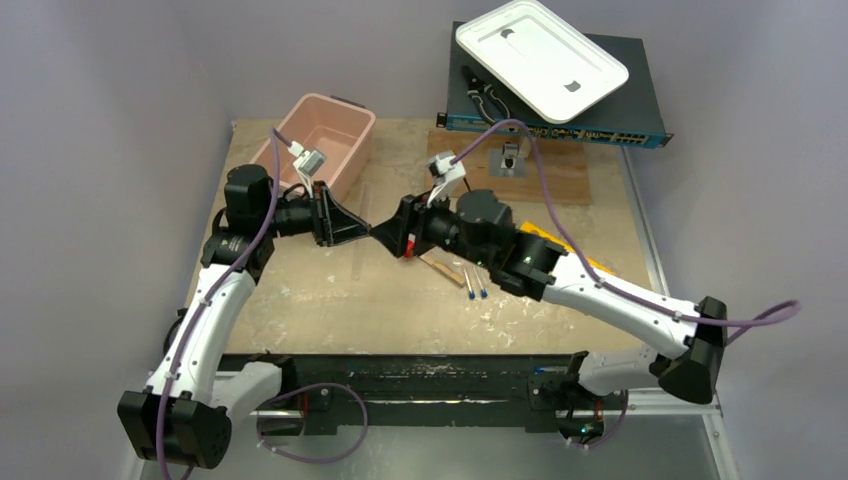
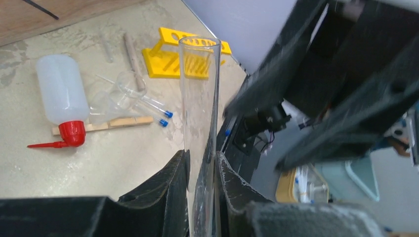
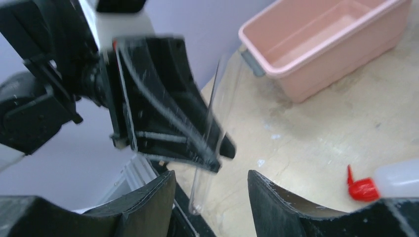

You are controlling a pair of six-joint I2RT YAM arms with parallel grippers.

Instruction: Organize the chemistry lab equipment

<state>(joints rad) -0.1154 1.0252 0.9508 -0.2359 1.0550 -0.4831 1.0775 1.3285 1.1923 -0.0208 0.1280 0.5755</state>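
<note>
Clear tube [image 2: 200,98] is held in the air above the counter [image 2: 113,163], between the two arms; left end effector [image 2: 202,160] clamped tight on it; right end effector [image 3: 210,180] spread apart around its end; bottle [image 2: 62,94] and rack [image 2: 180,57] sit on the counter beyond.

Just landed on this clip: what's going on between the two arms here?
The arms meet above the middle of the table around a tall clear tube. The left gripper is shut on it, while the right gripper has its jaws open on either side of the tube's end without gripping, so it looks like a handover. The squeeze bottle, blue-tipped tubes, a wooden stick and the yellow rack lie on the table. The pink bin stands at the far left.
</note>
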